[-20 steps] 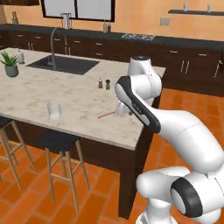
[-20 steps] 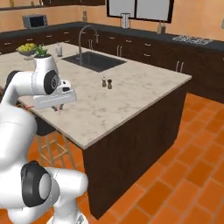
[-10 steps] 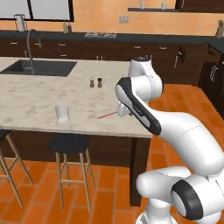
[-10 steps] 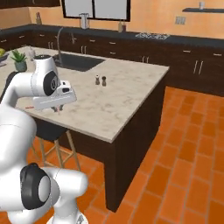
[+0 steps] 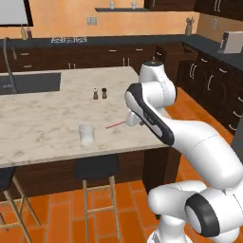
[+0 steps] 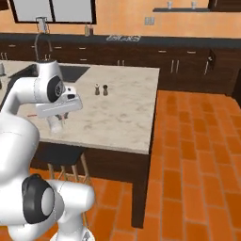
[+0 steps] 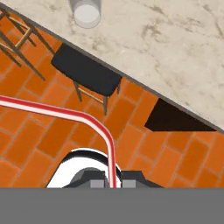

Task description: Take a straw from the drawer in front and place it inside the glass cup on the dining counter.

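We see the gripper point(image 7: 113, 183) closed on the straw point(image 7: 78, 114), which rises between the 2 dark finger tips in the hand view, then bends sharply and runs off toward that view's left edge. In the left base view the straw point(image 5: 115, 125) shows as a thin red line sticking out from the hand toward the glass cup point(image 5: 86, 134), above the dining counter point(image 5: 42, 118).

The glass cup point(image 7: 86, 12) stands upright near the counter's front edge, its base visible from above at the top of the hand view. Below that edge stands a black stool point(image 7: 87, 73) on the orange tile floor point(image 7: 39, 144). In the right base view the cup point(image 6: 55, 124) sits partly hidden just under the hand. The 2 salt and pepper shakers point(image 5: 99, 94) stand well apart from the cup, farther back on the slab.

We judge the step in hand to be carrying the straw to the cup. To do it well, we should bring the straw's free tip over the cup's mouth, tilt the hand so the straw points down, lower the tip past the rim without knocking the light tumbler, and part the jaws only once the tip is inside. The straw's bent look in the hand view makes its true tip hard to place, so the left base view serves better for alignment.
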